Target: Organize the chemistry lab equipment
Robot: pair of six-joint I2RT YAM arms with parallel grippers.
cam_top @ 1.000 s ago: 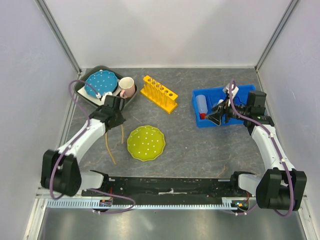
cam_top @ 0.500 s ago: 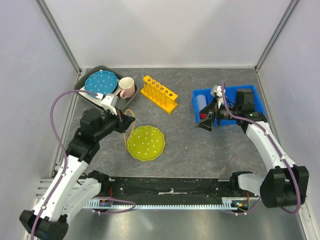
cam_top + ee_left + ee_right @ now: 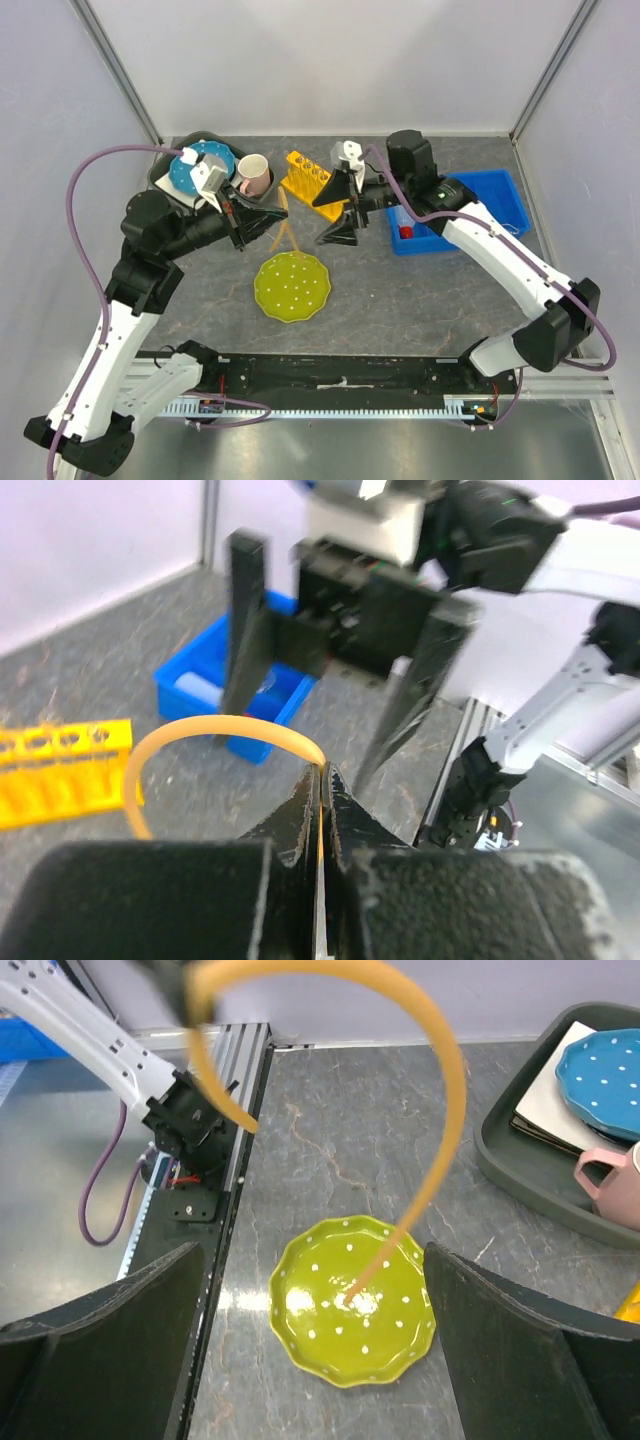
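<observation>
Top external: left jaws raised mid-air, clamping amber tubing; right jaws spread wide.

You are looking at a robotics lab test cell. Plain white panel walls held in aluminium frame posts enclose a grey stone-pattern counter. The left arm and the right arm, both white, are bolted to a black base rail at the near edge, and a purple cable loops free. A yellow test-tube rack, a blue bin and a dotted yellow-green plate stand on the counter.
</observation>
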